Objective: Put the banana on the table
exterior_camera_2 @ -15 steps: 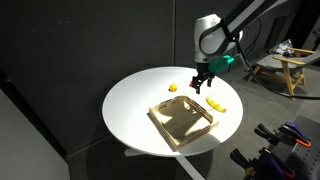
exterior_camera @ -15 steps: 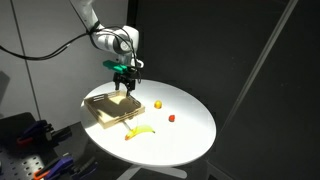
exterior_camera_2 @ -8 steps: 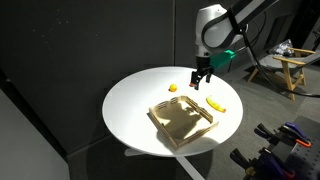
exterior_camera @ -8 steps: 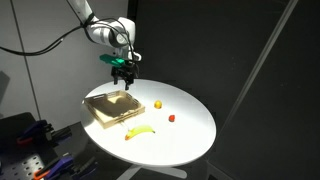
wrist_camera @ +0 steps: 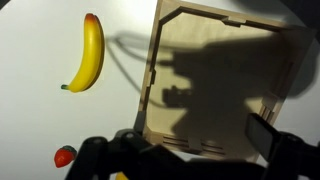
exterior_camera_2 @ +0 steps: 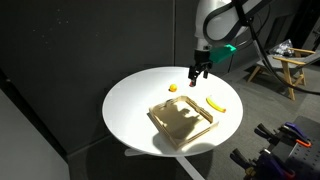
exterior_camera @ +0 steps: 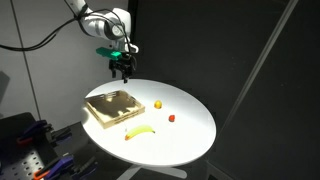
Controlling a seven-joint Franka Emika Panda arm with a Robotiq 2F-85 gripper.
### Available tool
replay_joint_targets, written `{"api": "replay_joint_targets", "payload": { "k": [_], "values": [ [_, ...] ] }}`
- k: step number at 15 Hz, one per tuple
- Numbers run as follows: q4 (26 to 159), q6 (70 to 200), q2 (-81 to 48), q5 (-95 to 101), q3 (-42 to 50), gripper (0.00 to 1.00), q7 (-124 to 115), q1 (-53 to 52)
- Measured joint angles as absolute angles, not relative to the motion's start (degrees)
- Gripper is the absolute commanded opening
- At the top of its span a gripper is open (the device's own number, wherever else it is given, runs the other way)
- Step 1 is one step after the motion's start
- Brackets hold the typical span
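The banana (exterior_camera: 140,133) is small, curved and yellow. It lies on the white round table (exterior_camera: 190,135) just beside the wooden tray's front edge, and shows in both exterior views (exterior_camera_2: 216,102) and in the wrist view (wrist_camera: 88,52). My gripper (exterior_camera: 122,68) hangs high above the tray's far side, open and empty, well clear of the banana. It also shows in an exterior view (exterior_camera_2: 198,72) and at the bottom of the wrist view (wrist_camera: 185,150), with its fingers spread wide.
The shallow light-wood tray (exterior_camera: 97,112) sits on the table and is empty, as the wrist view (wrist_camera: 160,90) shows. A tiny round yellow object (exterior_camera: 158,103) and a tiny red object (exterior_camera: 171,117) lie near it. A wooden chair (exterior_camera_2: 285,68) stands beyond the table.
My gripper has risen and drawn back from just above the tray toward the table's far edge. The banana, the tray and the small objects have not moved.
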State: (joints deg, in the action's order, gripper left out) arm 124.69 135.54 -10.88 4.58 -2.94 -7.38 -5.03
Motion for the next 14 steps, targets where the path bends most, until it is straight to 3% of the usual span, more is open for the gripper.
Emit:
{"api": "replay_joint_targets", "payload": {
  "k": [14],
  "values": [
    [129.74, 124.47, -0.70, 4.58, -2.24, 1.00, -12.14, -4.12]
  ]
}}
